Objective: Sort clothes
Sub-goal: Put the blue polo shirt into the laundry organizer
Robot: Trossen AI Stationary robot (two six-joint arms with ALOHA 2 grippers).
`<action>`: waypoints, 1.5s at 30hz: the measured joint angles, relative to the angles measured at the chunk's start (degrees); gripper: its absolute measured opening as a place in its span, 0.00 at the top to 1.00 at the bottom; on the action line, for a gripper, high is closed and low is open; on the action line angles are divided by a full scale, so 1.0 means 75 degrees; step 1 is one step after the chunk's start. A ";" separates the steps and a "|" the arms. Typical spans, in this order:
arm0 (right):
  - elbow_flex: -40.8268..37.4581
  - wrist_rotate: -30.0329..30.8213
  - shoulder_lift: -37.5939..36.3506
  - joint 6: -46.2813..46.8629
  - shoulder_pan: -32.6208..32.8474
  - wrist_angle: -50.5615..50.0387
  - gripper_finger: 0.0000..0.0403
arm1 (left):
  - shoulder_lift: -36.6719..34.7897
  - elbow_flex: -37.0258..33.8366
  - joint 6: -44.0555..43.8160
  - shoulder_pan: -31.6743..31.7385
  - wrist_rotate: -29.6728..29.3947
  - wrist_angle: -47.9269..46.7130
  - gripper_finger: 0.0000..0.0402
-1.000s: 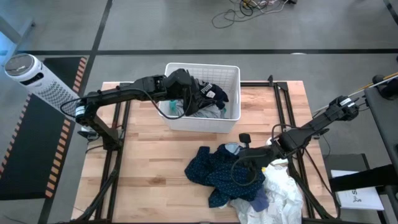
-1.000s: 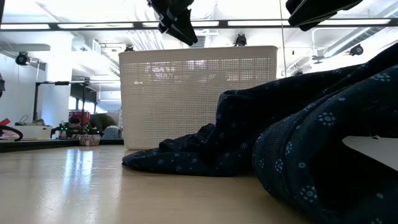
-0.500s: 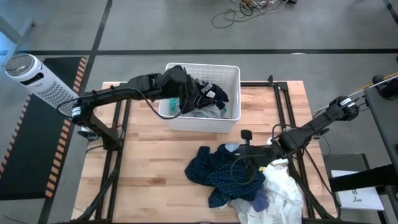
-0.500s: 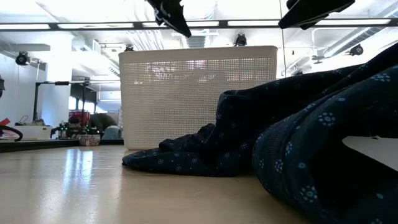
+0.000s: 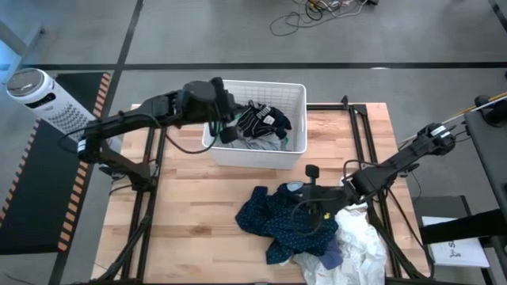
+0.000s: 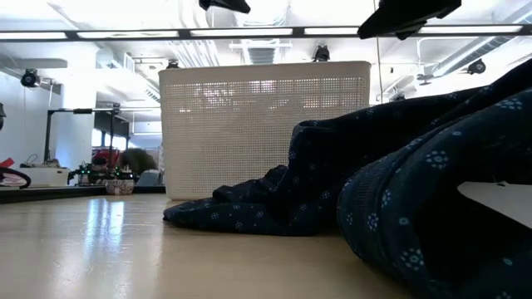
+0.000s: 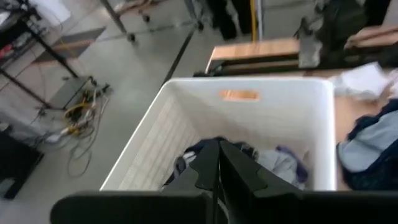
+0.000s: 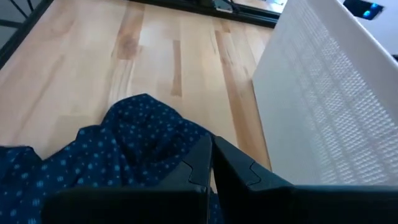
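A white slatted basket [image 5: 295, 92] stands at the table's far middle. It holds a navy garment with white print [image 5: 265, 119] and grey and purple pieces [image 7: 287, 159]. My left gripper [image 5: 227, 131] is shut and empty above the basket's left part; it also shows in the left wrist view [image 7: 217, 163]. A dark blue patterned garment [image 5: 277, 218] lies spread on the table in front of the basket. White pieces [image 5: 356, 241] lie beside it at the near right. My right gripper [image 5: 311, 176] hovers shut just above the patterned garment [image 8: 137, 143].
A white tower fan [image 5: 36, 91] stands on the floor off the table's far left. Bare wood [image 5: 182, 214] lies at the table's left and near left. The basket's wall [image 6: 266, 124] rises behind the patterned garment [image 6: 399, 191]. Black frame rails run along both sides.
My left gripper has risen out of the basket and drawn back toward the table's left, leaving the low view's top. The navy garment stays in the basket. My right gripper has drifted a little toward the table's left.
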 joint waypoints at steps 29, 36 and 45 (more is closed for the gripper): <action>0.0000 -0.0090 0.0220 -0.1198 0.0000 0.1551 1.00 | -0.3648 -0.5602 -0.1488 -0.1022 0.0573 0.4400 1.00; 0.0000 -0.0099 0.0221 -0.1265 0.0000 0.1805 1.00 | -0.3917 -0.6216 -0.1804 -0.1795 0.0572 0.5127 1.00; 0.0000 -0.0360 0.0503 -0.0985 0.0020 0.2141 1.00 | -0.3688 -0.6195 -0.2007 -0.3139 -0.0601 0.5212 1.00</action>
